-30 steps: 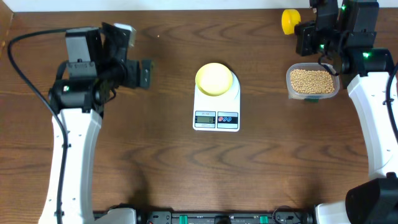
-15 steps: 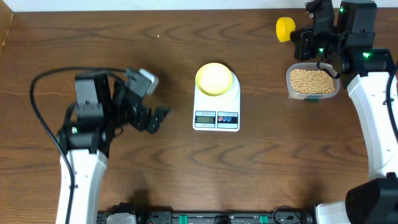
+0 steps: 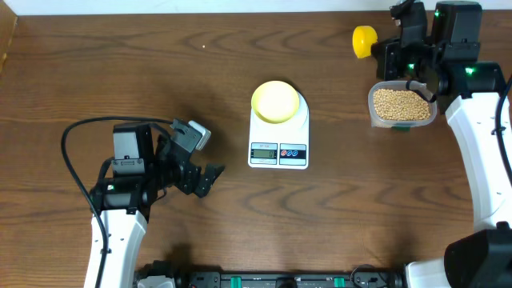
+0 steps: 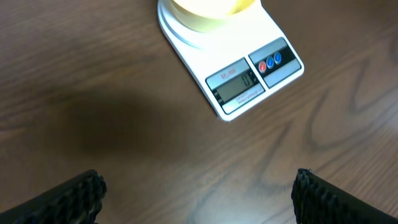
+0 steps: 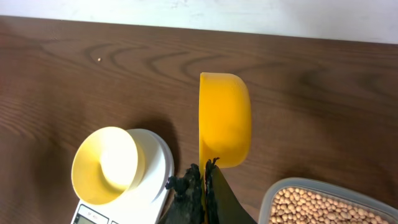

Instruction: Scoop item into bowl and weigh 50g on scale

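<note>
Centrally, round bowl (image 3: pixel 275 101) tops flat white scale (image 3: pixel 278 134); right fingers (image 5: pixel 190 188) pinch scoop (image 5: pixel 224 118)

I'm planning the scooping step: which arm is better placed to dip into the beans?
Right. The right gripper is shut on the yellow scoop, close to the tub of beans. The left gripper is open, empty, and beyond the scale.

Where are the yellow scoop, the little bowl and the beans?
yellow scoop (image 5: pixel 224 118): right wrist view, outer side of its cup.
bowl (image 3: pixel 276 102): overhead view, its bare inside.
beans (image 3: pixel 400 104): overhead view, middle of the pile.
</note>
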### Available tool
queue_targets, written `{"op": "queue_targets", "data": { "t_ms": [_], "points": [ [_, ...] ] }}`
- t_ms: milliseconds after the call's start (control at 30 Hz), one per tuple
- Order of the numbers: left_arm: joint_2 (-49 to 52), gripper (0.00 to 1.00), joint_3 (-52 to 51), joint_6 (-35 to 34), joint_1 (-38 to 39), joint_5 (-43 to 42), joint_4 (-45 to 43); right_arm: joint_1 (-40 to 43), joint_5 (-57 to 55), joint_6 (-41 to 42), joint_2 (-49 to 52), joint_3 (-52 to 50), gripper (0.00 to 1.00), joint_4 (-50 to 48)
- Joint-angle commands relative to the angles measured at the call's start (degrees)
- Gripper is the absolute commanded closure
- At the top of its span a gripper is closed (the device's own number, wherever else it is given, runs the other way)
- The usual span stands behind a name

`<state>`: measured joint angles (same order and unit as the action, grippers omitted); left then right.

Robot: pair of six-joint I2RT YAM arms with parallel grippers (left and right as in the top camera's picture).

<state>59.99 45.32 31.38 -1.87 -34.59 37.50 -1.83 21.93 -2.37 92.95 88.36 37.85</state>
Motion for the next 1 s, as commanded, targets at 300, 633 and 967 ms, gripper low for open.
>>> {"op": "queue_targets", "data": {
  "t_ms": [300,633,967],
  "points": [
    [-1.6,0.03,-0.11,6.54,0.33,2.97,1.68,-0.52,0.7,-0.96,-0.79,1.14,0.99,0.52],
    [-0.66,0.02,-0.11,10.32,0.33,0.63,0.22,-0.52,0.7,-1.07,-0.79,1.14,0.99,0.81],
    [-5.09,0.02,-0.11,12.15,0.28,0.57,-4.39,-0.52,0.7,-1.16,-0.79,1.14,0.99,0.85]
  ]
}}
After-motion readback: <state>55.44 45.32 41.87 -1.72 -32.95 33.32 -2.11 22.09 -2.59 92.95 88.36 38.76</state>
